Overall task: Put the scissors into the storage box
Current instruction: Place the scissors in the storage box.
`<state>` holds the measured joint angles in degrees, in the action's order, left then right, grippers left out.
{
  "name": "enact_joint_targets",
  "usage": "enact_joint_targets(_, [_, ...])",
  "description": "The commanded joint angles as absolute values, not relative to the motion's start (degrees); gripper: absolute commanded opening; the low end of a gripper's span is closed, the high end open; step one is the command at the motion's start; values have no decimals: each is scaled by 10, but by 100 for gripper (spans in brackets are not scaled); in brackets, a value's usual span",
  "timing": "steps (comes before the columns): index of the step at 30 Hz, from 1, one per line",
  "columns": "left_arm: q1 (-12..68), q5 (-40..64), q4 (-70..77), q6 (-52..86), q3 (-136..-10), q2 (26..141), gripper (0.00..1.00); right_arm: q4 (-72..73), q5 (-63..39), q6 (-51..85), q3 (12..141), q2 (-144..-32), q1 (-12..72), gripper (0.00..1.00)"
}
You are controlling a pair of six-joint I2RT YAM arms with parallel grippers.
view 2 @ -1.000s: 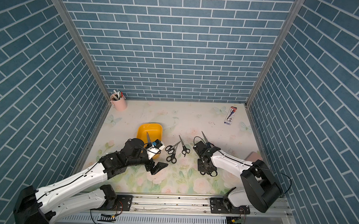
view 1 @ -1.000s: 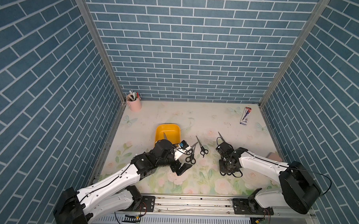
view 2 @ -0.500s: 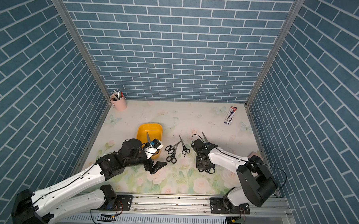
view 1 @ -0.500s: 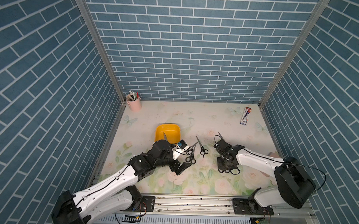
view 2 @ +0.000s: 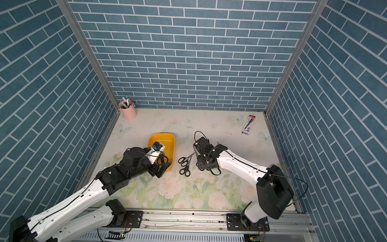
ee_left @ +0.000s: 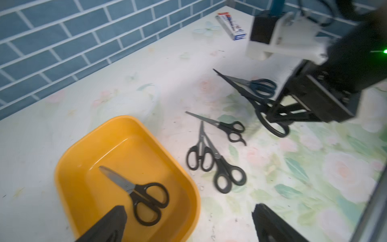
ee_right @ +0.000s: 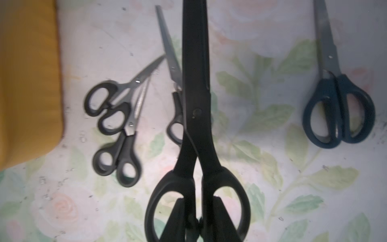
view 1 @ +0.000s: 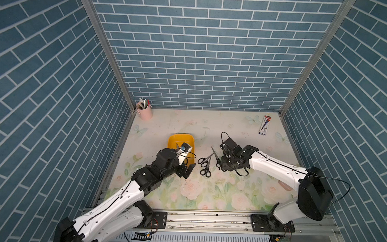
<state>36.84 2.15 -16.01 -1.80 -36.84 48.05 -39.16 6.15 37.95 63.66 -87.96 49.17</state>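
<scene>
Storage box point(ee_left: 79, 157) yellow-orange; scissors point(ee_left: 134, 191) black-handled; one pair point(ee_right: 336, 104) dark blue; tabletop point(view 1: 207, 193) floral

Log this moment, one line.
left gripper: open, by box | right gripper: shut on big scissors | in box: small scissors | on table: three black scissors, blue scissors
</scene>
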Motion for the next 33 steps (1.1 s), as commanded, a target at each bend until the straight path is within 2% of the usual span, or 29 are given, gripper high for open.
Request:
enact_joint_targets(1, [316, -14, -158, -7, -377, 454, 100, -393, 50, 360, 691, -903, 524, 0])
enact_joint_targets(7, [230, -35, -161, 0, -378, 441, 100, -369, 10, 327, 794, -981, 563, 0])
enact_joint_targets(15, [164, -40, -164, 6, -379, 437, 100, -381, -25, 308, 929, -1077, 600, 0])
enact_joint_targets(27, [156, -61, -170, 1, -385, 426, 100, -395, -40, 347, 1066, -1219, 606, 0])
enact_joint_targets(33, [156, -63, -168, 1, -384, 412, 100, -413, -18, 362, 1098, -1253, 605, 0])
